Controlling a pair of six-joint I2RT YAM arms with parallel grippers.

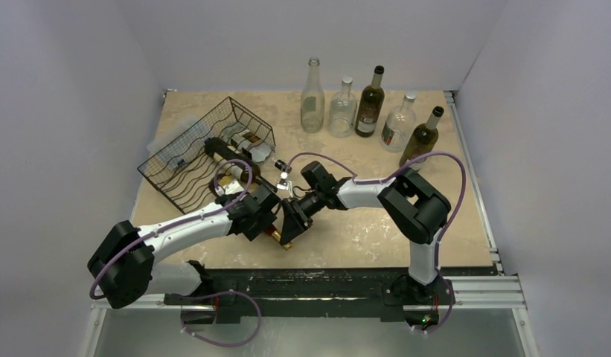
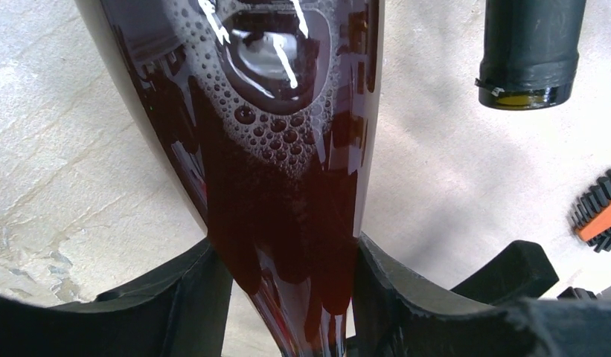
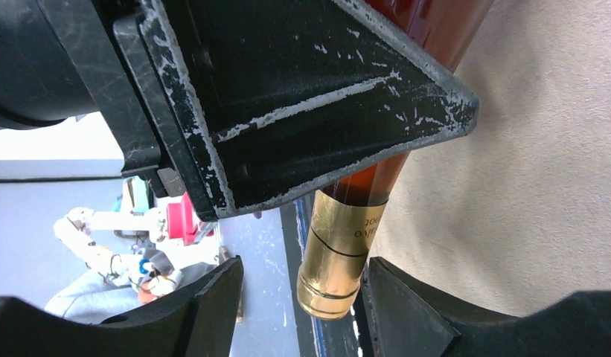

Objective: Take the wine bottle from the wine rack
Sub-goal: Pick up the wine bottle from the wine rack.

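Base of wine bottle [image 2: 287, 149] off-frame

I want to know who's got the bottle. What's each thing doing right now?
Wine bottle: gold-capped, gripped by the left hand.
Left hand: shut on the wine bottle.
Right hand: open around its gold neck.
Wine rack: another bottle lies in it.
Five back bottles: standing upright.

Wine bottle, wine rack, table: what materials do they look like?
The wine bottle: dark glass, glossy; sharp highlights, and bubbles show through the wall. Its neck capsule: gold foil, likely metallic; satin sheen with printed lettering. The wine rack: black wire, probably coated metal; thin wavy rods. The table: beige, matte, stone-like veining; could be laminate.
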